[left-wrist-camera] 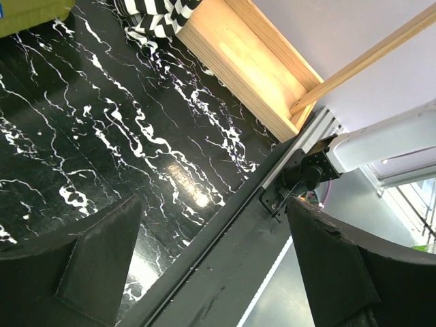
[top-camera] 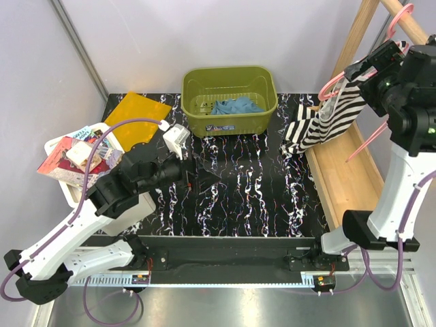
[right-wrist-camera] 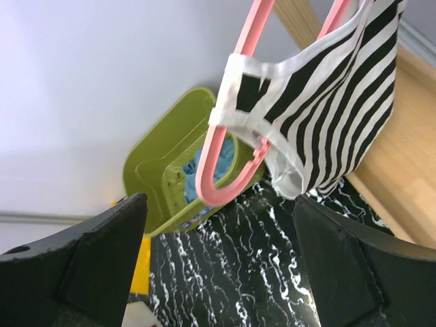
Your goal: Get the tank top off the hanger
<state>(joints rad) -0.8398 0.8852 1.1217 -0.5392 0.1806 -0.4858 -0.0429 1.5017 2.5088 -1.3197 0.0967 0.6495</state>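
Hovering just short of the pink hanger, my right gripper gapes open, empty; the striped tank top hangs on it. My left gripper, open too, idles above the table. Next, I judge: pinch a strap and slide it off.

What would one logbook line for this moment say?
tank top: hanging on pink hanger | right arm: raised, jaws open facing hanger, nothing held | left arm: well above table, jaws open, nothing held

striped tank top, pink hanger, green basket
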